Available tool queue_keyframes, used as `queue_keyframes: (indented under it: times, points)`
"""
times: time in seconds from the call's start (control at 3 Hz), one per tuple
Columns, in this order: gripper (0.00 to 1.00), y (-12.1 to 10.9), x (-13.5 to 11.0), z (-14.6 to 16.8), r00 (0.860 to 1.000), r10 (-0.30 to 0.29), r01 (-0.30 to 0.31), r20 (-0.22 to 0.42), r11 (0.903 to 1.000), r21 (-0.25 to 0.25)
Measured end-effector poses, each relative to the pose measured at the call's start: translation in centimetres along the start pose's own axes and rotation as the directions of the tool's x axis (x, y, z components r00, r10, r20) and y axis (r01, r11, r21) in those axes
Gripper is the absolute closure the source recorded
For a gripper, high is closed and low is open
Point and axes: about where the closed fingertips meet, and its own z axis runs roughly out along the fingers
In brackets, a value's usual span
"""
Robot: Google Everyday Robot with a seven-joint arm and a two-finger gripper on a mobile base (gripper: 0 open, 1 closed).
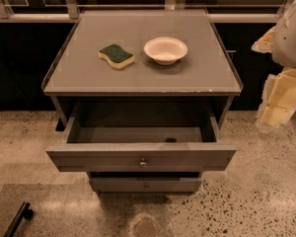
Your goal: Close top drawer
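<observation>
The top drawer (89, 158) stands pulled far out toward the camera, its knob (143, 162) at centre. The gripper (275, 113) hangs well apart at the right, beside the bench (207, 70); it is wide open. A push off-centre might skew the drawer and jam it, I think. On the bench, a green sponge (116, 56) and a white bowl (165, 50) could shake. The speckled floor (256, 191) runs back to dark cabinets (19, 58).

One camera looks down from in front, fairly near, onto the top drawer (187, 158), with the gripper (276, 107) at the right edge.
</observation>
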Motion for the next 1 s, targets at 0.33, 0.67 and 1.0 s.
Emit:
queue_keyframes:
  times: [0.33,0.67,1.0]
  points:
    - [0.0,0.0,0.0,0.0,1.0,0.0,0.0,0.0,1.0,0.0]
    - [0.0,0.7,0.1,0.3,1.0,-0.009,0.009,-0.011,0.9998,0.02]
    - [0.0,3.5,1.9,1.6,0.999,-0.012,0.01,0.04,0.9992,0.038]
